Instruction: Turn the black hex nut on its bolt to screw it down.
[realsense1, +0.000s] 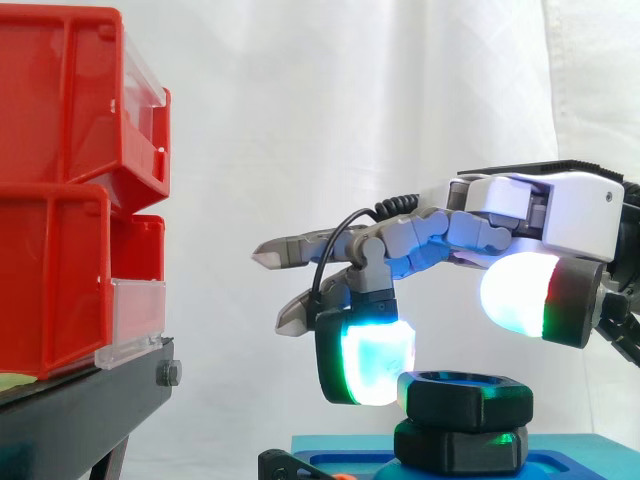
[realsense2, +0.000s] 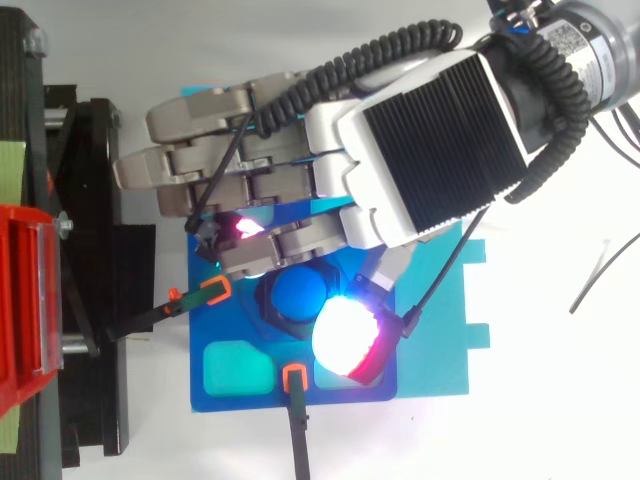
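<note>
A black hex nut (realsense1: 465, 397) sits on the blue bolt (realsense2: 300, 293), stacked above a second black nut (realsense1: 460, 447). In the top view its dark rim (realsense2: 272, 312) shows around the bolt's blue top. My hand (realsense1: 570, 215) reaches in from the right, just above them. One finger is bent down and its glowing pad (realsense1: 365, 360) rests against the upper nut's left side. The thumb's white and red pad (realsense1: 525, 290) hovers above the nut's right edge, apart from it. The other fingers stretch out straight to the left. Nothing is clasped.
The bolt stands on a blue fixture plate (realsense2: 430, 350), held by two black clamps with orange tips (realsense2: 213, 290). Left of it are stacked red bins (realsense1: 60, 200) on a black stand (realsense1: 80, 410). A thin loose tie (realsense2: 600, 270) lies on the white table at the right.
</note>
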